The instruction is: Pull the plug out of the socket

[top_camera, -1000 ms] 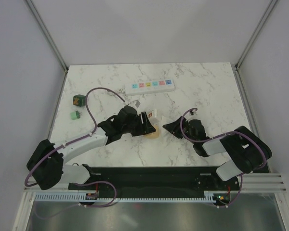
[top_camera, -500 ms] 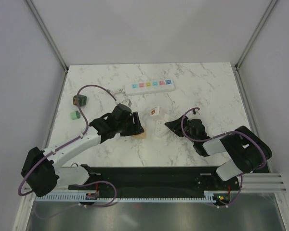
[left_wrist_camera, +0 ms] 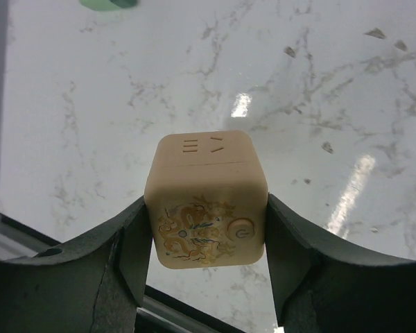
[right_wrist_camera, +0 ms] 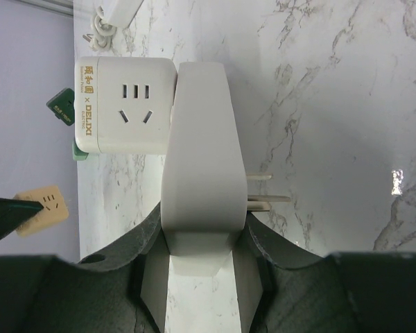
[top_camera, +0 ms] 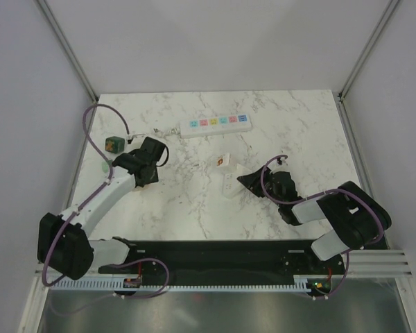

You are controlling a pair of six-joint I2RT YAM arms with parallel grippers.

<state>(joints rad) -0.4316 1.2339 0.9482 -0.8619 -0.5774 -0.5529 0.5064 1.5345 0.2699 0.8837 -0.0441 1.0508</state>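
Left gripper (left_wrist_camera: 208, 258) is pinching a beige cube (left_wrist_camera: 205, 173) by 2 opposite sides, holding it clear of the table (top_camera: 312, 139), seemingly to carry it aside. Right gripper (right_wrist_camera: 202, 239) is clamping the near end of a white pronged block (right_wrist_camera: 201, 132), just beside a white cube (right_wrist_camera: 125, 104), probably steadying it. The plug (top_camera: 112, 144) is sitting near the table's middle, orange mark facing up, well apart from the socket (top_camera: 215, 123). The socket is lying with its long axis left to right, cord stub at its left end, nothing plugged in.
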